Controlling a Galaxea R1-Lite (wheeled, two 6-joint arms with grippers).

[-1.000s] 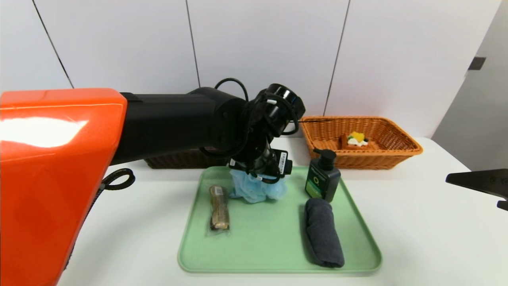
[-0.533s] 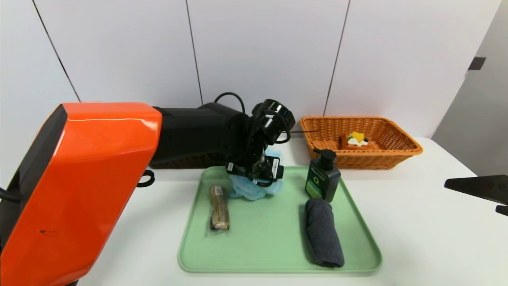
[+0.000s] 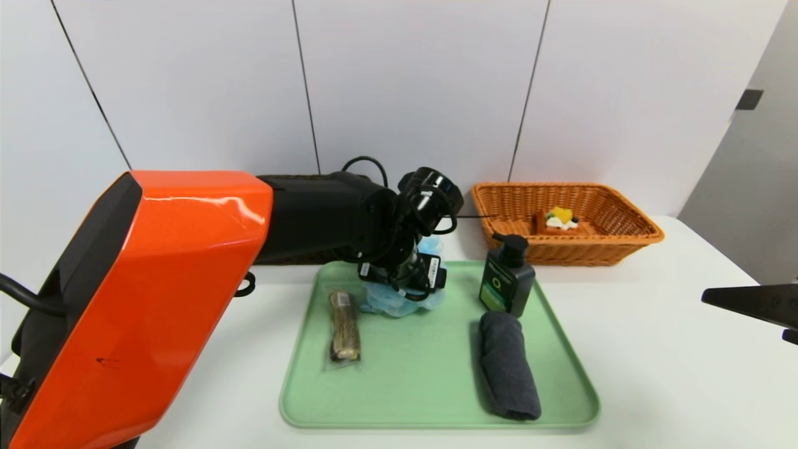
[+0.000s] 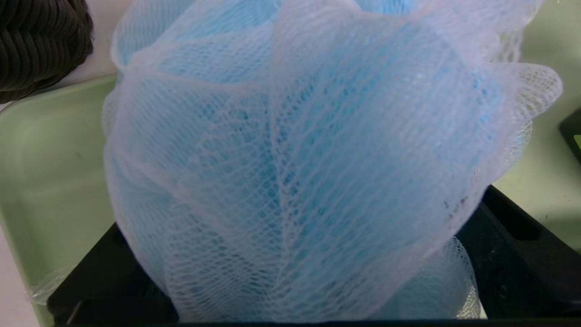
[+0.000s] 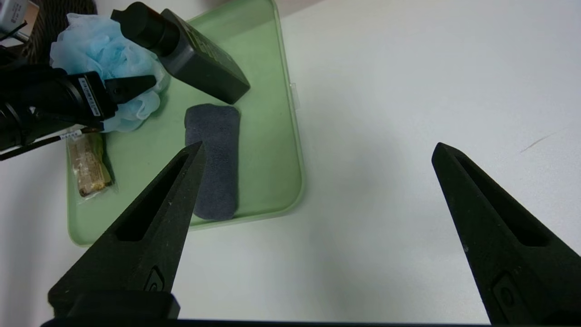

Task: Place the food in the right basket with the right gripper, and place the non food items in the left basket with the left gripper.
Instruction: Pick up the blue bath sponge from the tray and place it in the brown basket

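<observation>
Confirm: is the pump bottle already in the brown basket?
No, the pump bottle stands upright on the green tray, beside the rolled towel.

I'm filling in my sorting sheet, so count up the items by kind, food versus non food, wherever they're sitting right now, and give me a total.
Food: 2, the waffle in the orange basket, the wrapped bar on the green tray.
Non food: 3, the bath puff, pump bottle, rolled towel, all on the tray.
Total: 5

left tool (image 3: 399,293) lower, sunk into bath puff (image 3: 399,300), puff seemingly squashed flatter
</observation>
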